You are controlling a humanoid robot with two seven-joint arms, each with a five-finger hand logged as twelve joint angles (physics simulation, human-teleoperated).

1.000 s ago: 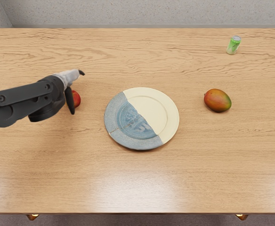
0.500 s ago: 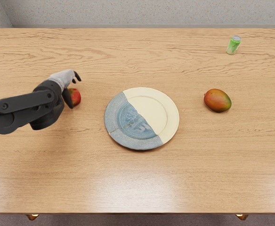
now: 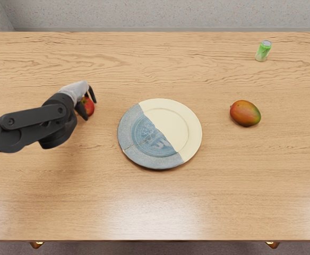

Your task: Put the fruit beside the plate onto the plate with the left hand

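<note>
The left hand [image 3: 76,95] covers most of the small red fruit [image 3: 89,107], its fingers [image 3: 93,95] curled around it. The fruit is at ten o'clock of the plate [image 3: 191,127], on the table [image 3: 144,202], and its kind is unclear. A mango [image 3: 245,113] lies at three o'clock.

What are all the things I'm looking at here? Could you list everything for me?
table: one, light wood, fills most of the view
plate: one, part cream and part grey-blue with a pattern, middle of the table
small red fruit: one, red, left of the plate, partly covered by the hand
mango: one, red, orange and green, right of the plate, clear of it
can: one, green, far right of the table
left hand: one, pale grey on a dark arm that comes in from the left, at the small red fruit
right arm: not in view
</note>
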